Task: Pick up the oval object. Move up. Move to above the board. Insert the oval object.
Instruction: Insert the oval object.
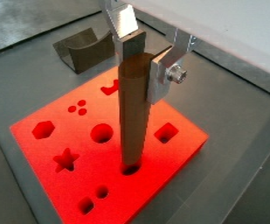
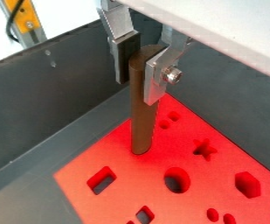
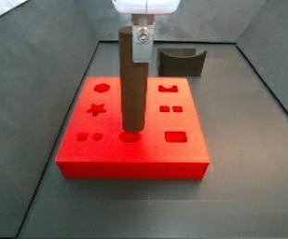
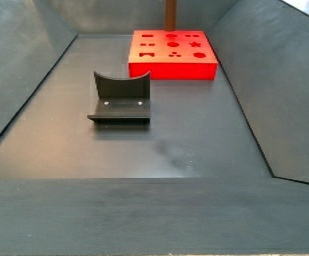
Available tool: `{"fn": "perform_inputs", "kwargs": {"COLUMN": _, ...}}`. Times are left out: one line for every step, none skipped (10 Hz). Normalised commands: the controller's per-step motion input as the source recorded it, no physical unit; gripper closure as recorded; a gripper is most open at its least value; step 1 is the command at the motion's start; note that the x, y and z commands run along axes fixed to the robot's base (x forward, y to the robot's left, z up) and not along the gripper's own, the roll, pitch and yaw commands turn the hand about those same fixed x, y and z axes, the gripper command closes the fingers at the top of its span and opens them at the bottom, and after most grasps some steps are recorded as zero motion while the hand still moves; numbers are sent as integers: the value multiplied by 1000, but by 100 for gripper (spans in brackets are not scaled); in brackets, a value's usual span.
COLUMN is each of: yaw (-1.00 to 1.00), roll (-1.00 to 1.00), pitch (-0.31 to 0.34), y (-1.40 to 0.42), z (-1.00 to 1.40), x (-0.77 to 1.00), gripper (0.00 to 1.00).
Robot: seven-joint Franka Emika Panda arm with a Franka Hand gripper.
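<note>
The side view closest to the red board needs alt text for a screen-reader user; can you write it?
The gripper holds the oval object, a tall brown peg, upright with its lower end at a hole in the front row of the red board. A dark grey notched holder stands behind the board on the grey floor.

A matte brown peg, the oval object [image 1: 132,105], looks like plain wood or dull plastic. The gripper [image 1: 143,52] over the board holds it between flat, brushed silver metal fingers [image 2: 161,72]. The board [image 3: 184,149] is bright red, smooth, probably plastic. The dark grey holder [image 4: 119,98] looks matte. The dark floor [image 4: 143,150] shows a faint sheen.
</note>
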Motion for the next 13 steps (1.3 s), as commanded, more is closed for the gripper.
{"fn": "perform_inputs", "kwargs": {"yaw": 0, "roll": 143, "pitch": -33, "y": -149, "z": -431, "x": -34, "gripper": 100}}
{"fn": "perform_inputs", "kwargs": {"yaw": 0, "roll": 100, "pitch": -20, "y": -123, "z": -326, "x": 0, "gripper": 100}}
{"fn": "perform_inputs", "kwargs": {"yaw": 0, "roll": 9, "pitch": 0, "y": -31, "z": -91, "x": 0, "gripper": 100}}
{"fn": "perform_inputs", "kwargs": {"yaw": 0, "roll": 0, "pitch": 0, "y": 0, "z": -80, "x": 34, "gripper": 100}}
{"fn": "perform_inputs", "kwargs": {"yaw": 0, "roll": 6, "pitch": 0, "y": 0, "z": -146, "x": 163, "gripper": 100}}
{"fn": "perform_inputs", "kwargs": {"yaw": 0, "roll": 17, "pitch": 0, "y": 0, "z": -166, "x": 100, "gripper": 100}}
{"fn": "perform_inputs", "kwargs": {"yaw": 0, "roll": 34, "pitch": 0, "y": 0, "z": -180, "x": 0, "gripper": 100}}
{"fn": "perform_inputs", "kwargs": {"yaw": 0, "roll": 129, "pitch": -26, "y": -100, "z": -343, "x": 0, "gripper": 100}}
{"fn": "perform_inputs", "kwargs": {"yaw": 0, "roll": 129, "pitch": -26, "y": -74, "z": -449, "x": 6, "gripper": 100}}
{"fn": "perform_inputs", "kwargs": {"yaw": 0, "roll": 114, "pitch": -31, "y": 0, "z": -583, "x": 0, "gripper": 100}}
{"fn": "perform_inputs", "kwargs": {"yaw": 0, "roll": 154, "pitch": -20, "y": 0, "z": -663, "x": 20, "gripper": 100}}
{"fn": "perform_inputs", "kwargs": {"yaw": 0, "roll": 254, "pitch": -46, "y": 0, "z": -726, "x": 0, "gripper": 100}}
{"fn": "perform_inputs", "kwargs": {"yaw": 0, "roll": 261, "pitch": -94, "y": 0, "z": -749, "x": 0, "gripper": 100}}
